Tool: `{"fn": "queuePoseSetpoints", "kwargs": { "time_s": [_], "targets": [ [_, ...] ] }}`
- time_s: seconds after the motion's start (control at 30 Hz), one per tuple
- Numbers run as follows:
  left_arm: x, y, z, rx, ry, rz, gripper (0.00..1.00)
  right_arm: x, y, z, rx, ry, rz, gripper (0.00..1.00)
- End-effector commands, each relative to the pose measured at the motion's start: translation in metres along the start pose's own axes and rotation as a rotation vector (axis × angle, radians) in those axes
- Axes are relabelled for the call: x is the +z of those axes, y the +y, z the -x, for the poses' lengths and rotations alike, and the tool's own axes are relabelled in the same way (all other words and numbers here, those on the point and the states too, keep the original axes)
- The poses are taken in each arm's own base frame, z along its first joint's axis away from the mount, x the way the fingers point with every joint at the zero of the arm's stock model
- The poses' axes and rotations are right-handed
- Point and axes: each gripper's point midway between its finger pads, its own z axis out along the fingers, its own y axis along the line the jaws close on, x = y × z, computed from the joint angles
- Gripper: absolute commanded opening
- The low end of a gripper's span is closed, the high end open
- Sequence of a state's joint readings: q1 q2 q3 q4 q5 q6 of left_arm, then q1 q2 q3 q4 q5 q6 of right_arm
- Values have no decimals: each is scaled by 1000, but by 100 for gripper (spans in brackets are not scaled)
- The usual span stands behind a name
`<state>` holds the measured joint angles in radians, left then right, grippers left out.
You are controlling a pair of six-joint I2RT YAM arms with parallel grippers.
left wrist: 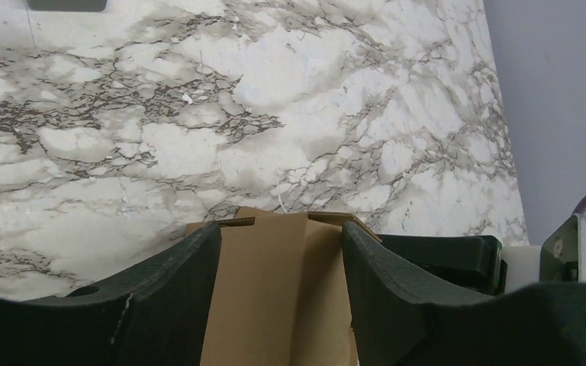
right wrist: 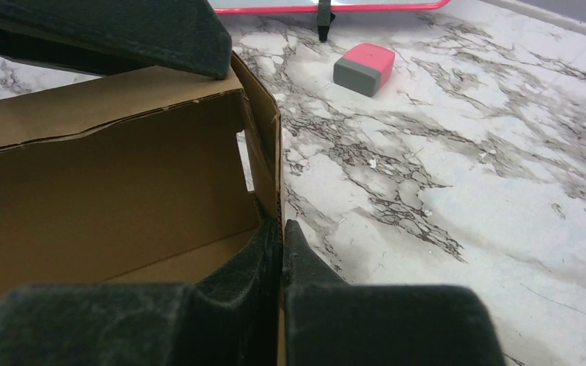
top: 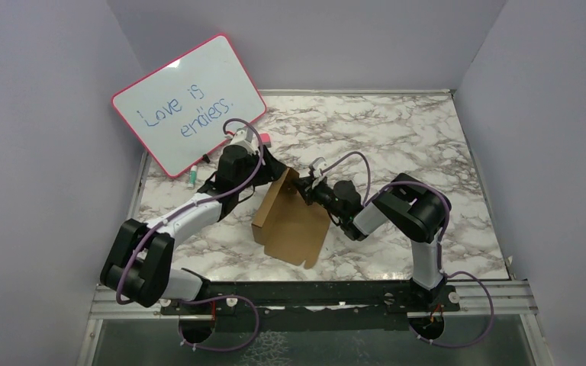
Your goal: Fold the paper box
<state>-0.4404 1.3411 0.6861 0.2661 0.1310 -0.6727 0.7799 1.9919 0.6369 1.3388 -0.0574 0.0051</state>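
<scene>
Right jaws: pinched shut on the paper box (right wrist: 107,175), with the thin edge of an upright wall caught between them.
Left jaws: partly parted, astride a strip of brown card at the top of that wall. I can't see them clamping anything.
Box: half-formed between the two sets of jaws, one wall raised and the base flat on the tabletop (top: 397,130).
Step in hand, my read: standing up and tucking a side wall.
How I'd do it: use the right pinch as a firm anchor, press the left flap slowly along its crease, and watch that the base doesn't slide.
Beyond the right jaws: a pink-and-grey eraser (right wrist: 364,69), well apart from the box.
Beyond the left jaws: a pink-rimmed whiteboard (top: 189,103), propped up, with handwriting on it.
Surface: white marble pattern with grey veins, probably slick.
Room: plain lilac walls on three sides.
</scene>
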Motion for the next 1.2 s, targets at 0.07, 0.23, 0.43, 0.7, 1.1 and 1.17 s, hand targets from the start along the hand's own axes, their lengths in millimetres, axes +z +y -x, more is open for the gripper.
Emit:
{"fn": "queuePoseSetpoints", "kwargs": {
  "time_s": [0.07, 0.23, 0.43, 0.7, 1.1, 1.17],
  "targets": [
    [10, -14, 14, -5, -33, -56, 59, 0, 10, -28, -25, 89, 50, 6],
    [15, -10, 8, -3, -16, -49, 55, 0, 10, -28, -35, 95, 54, 7],
    [18, 0, -2, -9, 3, -29, 52, 1, 10, -27, -38, 96, 56, 7],
    [17, 9, -10, 15, 12, -13, 50, -1, 13, -25, -49, 92, 77, 15],
    [16, 16, -20, 59, 39, -9, 45, -14, 4, 0, -90, 40, 47, 29],
    [17, 16, -21, 64, 42, -11, 45, -19, -2, 11, -98, 19, 36, 32]
  ]
}}
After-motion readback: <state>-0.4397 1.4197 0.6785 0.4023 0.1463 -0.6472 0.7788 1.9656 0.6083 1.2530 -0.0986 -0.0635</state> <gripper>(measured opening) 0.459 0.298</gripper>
